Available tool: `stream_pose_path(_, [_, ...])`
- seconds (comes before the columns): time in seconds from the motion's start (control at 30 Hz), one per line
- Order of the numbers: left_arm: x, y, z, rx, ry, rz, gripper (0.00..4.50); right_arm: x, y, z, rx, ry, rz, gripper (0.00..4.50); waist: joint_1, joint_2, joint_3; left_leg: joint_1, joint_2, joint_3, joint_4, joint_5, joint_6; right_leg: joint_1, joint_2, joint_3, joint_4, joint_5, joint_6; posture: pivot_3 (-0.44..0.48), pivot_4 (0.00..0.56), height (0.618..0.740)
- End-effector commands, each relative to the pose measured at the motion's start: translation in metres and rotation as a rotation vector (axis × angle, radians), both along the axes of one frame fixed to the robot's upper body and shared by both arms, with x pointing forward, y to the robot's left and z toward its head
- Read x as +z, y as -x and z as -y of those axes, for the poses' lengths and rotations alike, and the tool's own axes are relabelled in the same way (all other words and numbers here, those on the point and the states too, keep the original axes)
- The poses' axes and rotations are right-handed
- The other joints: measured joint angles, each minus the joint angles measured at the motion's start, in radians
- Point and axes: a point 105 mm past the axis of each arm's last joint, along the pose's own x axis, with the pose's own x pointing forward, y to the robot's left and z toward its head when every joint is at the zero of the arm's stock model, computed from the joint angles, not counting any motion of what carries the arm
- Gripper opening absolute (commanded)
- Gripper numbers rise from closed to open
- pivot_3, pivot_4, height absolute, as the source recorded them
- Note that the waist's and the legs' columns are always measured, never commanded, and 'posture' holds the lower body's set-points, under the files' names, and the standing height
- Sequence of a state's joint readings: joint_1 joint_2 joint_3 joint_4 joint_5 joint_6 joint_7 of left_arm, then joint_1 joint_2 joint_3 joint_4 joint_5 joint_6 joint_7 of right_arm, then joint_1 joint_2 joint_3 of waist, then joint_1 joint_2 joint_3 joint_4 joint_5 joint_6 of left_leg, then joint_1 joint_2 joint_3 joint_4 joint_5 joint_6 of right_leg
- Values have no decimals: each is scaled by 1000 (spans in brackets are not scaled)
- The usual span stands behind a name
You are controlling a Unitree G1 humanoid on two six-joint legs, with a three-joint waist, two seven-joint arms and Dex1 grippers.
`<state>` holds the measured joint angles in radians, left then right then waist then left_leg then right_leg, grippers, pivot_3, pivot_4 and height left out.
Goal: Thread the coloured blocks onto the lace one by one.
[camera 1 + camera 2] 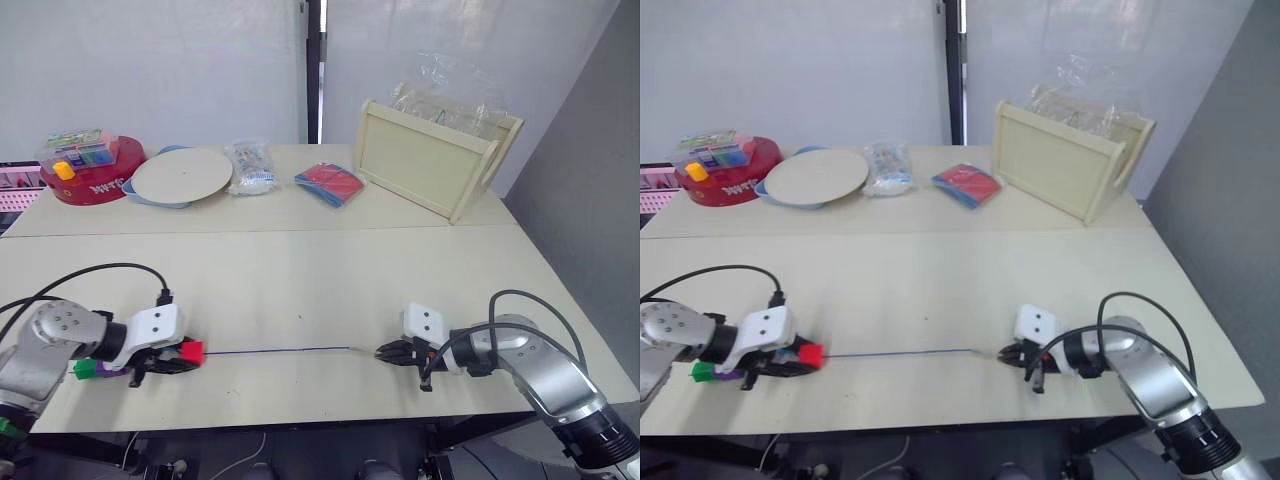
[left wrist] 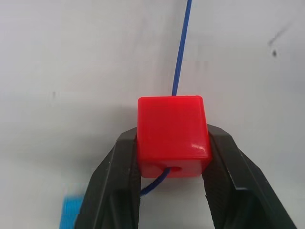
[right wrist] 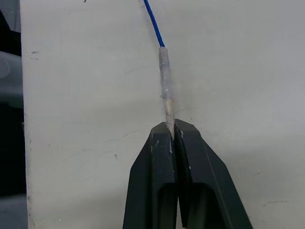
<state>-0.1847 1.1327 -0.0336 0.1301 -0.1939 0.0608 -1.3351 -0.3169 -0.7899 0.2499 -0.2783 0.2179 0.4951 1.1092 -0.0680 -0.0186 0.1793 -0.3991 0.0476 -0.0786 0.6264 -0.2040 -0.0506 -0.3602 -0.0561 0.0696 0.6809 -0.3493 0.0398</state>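
The right gripper (image 3: 172,128) pinches the lace's pale stiff tip (image 3: 166,86); from there the dark-blue lace (image 1: 275,351) runs taut along the table's (image 1: 300,270) front edge, straight to the red block (image 2: 174,134), already threaded and clamped in the left gripper (image 2: 171,157).

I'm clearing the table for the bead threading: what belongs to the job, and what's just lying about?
Job: red block, green block, purple block, lace.
Lying about: red tub, round plate, wooden tray, red-and-blue packet.
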Motion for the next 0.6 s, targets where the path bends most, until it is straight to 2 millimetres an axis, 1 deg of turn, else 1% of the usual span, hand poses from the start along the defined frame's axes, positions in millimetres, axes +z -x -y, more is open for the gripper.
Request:
stream_pose_path(0.03, [-3, 2, -10, 28, -35, -11, 1199, 8, -2, 4, 27, 4, 33, 0, 2, 0, 0, 0, 0, 0, 0, 0, 0, 0, 0, 0, 0, 0, 0, 0, 150, 740])
stream_pose_path(0.17, [0, 0, 1, 14, 4, 10, 1199, 10, 0, 1, 54, -1, 26, 0, 5, 0, 0, -1, 0, 0, 0, 0, 0, 0, 0, 0, 0, 0, 0, 0, 150, 740])
stream_pose_path(0.23, [10, -5, 6, 20, 37, 31, 2234, 8, 4, -7, 77, -11, 18, 0, 8, 0, 0, -1, 0, 0, 0, 0, 0, -1, 0, 0, 0, 0, 0, 0, 150, 740])
stream_pose_path(0.33, [25, -8, 10, 11, 44, 22, 3157, 6, 9, -17, 86, -27, 5, 0, 14, -1, 0, -4, 0, 0, 1, 0, 0, -3, 0, -1, 1, 0, 0, 0, 150, 740])
stream_pose_path(0.4, [31, -9, 13, -13, 14, 19, 3157, 5, 10, -21, 86, -33, -1, 0, 21, -1, 0, -10, -1, 0, 4, 0, 0, -8, 0, 0, 3, 0, 0, 0, 150, 740])
stream_pose_path(0.53, [48, -10, 18, -52, -61, -18, 3157, 2, 11, -30, 90, -39, -3, 0, 26, -1, 0, -11, -1, 0, 4, 0, 0, -9, -1, 0, 3, 0, 0, 0, 150, 740])
stream_pose_path(0.6, [51, -5, 13, -85, -161, -70, 3157, 0, 13, -33, 94, -41, -5, 0, 26, -1, 0, -11, -1, 0, 5, 0, 0, -9, 0, -1, 3, 0, 0, 0, 150, 740])
